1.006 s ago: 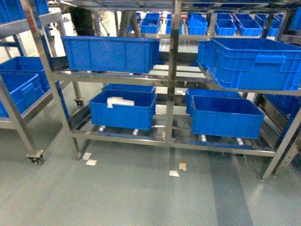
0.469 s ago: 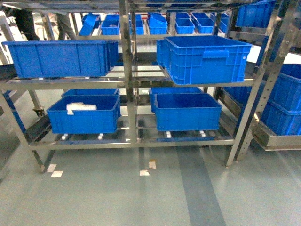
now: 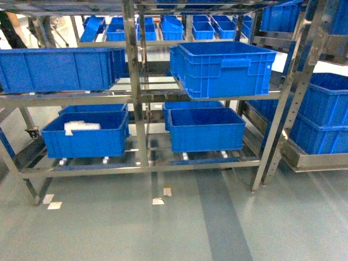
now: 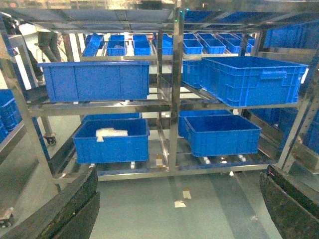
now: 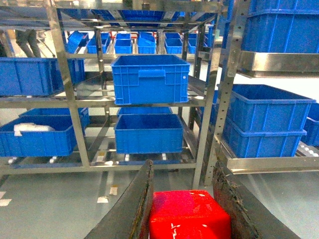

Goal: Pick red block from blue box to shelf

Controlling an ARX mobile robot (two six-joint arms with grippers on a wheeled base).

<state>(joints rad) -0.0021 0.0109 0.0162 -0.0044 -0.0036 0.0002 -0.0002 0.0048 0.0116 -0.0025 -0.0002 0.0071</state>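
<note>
The red block (image 5: 187, 214), glossy and cube-shaped, fills the bottom of the right wrist view, and my right gripper (image 5: 183, 172) is shut on its two sides. In the left wrist view my left gripper (image 4: 179, 174) is open, its dark fingers (image 4: 75, 204) wide apart over bare floor. The shelf (image 3: 133, 81), a stainless-steel rack with square uprights, stands in front of me in the head view and also shows as the shelf (image 5: 67, 99) in the right wrist view. Blue boxes are in view. Neither gripper appears in the head view.
Bright blue ribbed crates sit on the rack: one on the middle tier (image 3: 225, 68), one on the left (image 3: 51, 68), and a lower one holding something white (image 3: 84, 136). A second rack (image 3: 296, 81) with crates stands at the right. Paper scraps (image 3: 157, 201) lie on the grey floor.
In the head view the rack has slid to the left, more slowly in the last half second. The second rack at the right has come into view.
</note>
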